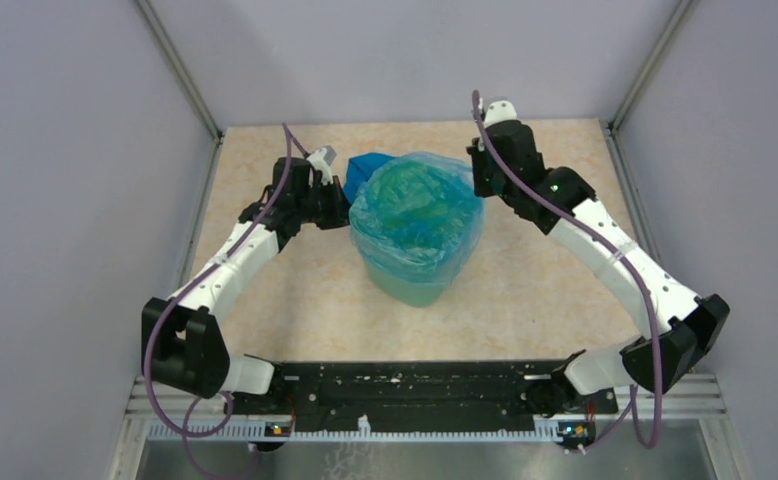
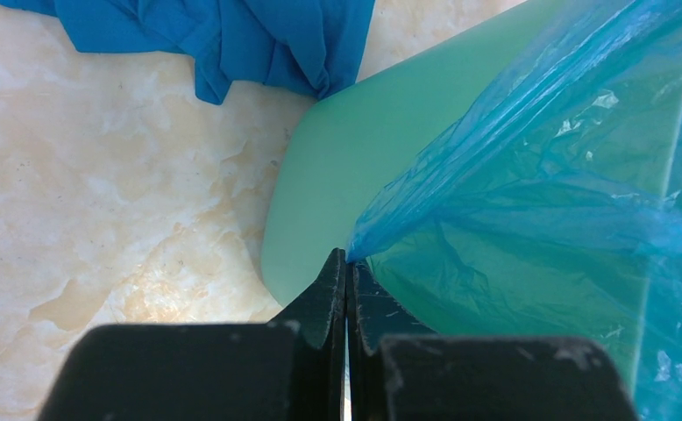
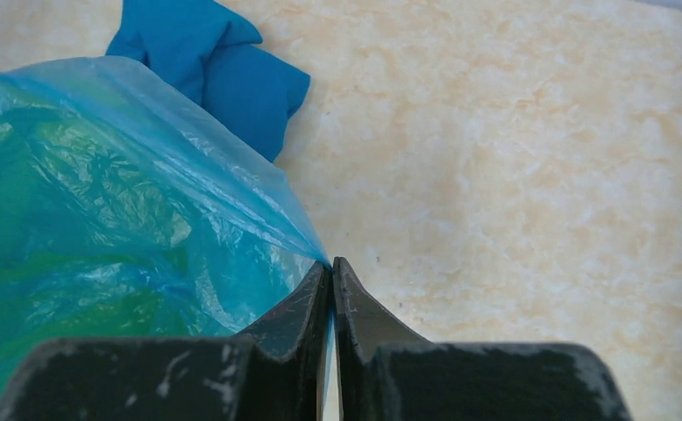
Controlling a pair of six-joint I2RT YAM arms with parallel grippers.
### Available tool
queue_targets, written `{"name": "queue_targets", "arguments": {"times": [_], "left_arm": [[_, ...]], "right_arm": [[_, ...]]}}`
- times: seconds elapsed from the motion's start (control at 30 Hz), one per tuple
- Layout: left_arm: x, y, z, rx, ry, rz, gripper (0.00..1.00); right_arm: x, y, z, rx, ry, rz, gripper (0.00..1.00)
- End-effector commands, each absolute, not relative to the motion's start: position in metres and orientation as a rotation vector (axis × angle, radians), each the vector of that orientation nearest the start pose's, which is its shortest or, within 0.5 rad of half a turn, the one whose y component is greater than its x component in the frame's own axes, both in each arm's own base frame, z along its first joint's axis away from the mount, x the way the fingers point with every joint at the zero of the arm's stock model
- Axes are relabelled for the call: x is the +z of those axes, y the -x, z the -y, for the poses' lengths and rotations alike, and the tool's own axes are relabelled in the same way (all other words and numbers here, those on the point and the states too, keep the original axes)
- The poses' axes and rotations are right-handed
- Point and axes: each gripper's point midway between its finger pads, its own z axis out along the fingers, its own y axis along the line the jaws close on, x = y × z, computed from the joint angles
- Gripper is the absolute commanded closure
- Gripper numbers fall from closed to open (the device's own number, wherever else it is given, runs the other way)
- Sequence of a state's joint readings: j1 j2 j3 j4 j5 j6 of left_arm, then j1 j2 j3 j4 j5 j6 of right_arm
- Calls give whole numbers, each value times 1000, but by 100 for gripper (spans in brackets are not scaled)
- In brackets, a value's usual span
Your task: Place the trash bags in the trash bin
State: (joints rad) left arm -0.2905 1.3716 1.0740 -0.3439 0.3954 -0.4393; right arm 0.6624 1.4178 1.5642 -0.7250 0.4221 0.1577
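Observation:
The mint-green trash bin (image 1: 415,285) stands mid-table. A translucent light-blue trash bag (image 1: 417,210) is spread over its mouth and hangs down its sides. My left gripper (image 1: 340,210) is at the bin's left side, shut on the bag's edge; in the left wrist view the film (image 2: 530,149) runs from the closed gripper (image 2: 347,256) across the green wall (image 2: 337,167). My right gripper (image 1: 480,180) is at the bin's right side, shut on the opposite edge; the film (image 3: 145,193) fans out from the closed gripper (image 3: 330,263).
A crumpled dark-blue bundle (image 1: 367,170) lies on the table just behind the bin; it also shows in the left wrist view (image 2: 232,39) and the right wrist view (image 3: 223,74). Grey walls close in the table on the left, right and back.

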Motion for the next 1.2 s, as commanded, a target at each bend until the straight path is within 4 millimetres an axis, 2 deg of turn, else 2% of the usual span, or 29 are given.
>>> {"name": "queue_targets", "arguments": {"times": [0.0,0.17,0.33,0.67,0.8,0.97,1.17], "left_arm": [[206,-353,193,-836,-88,-2220,100],[203,-353,194,-844,-84,-2224,100],[200,-356,196,-852,-78,-2224,100],[207,-380,192,-781,-77,-2159,100],[197,-384,195,-797,-66,-2185,100],[179,-380,196,-808,-57,-2219,100],[168,-373,197,-823,-53,-2244,100]], "right_arm": [[314,-352,-194,320,208,-2020,95],[292,-357,-192,474,157,-2048,95],[280,-366,-198,581,137,-2062,95],[271,-386,-202,747,122,-2048,96],[255,-389,-203,761,115,-2097,97],[227,-389,-201,744,91,-2173,97],[210,-387,-203,755,78,-2216,97]]}}
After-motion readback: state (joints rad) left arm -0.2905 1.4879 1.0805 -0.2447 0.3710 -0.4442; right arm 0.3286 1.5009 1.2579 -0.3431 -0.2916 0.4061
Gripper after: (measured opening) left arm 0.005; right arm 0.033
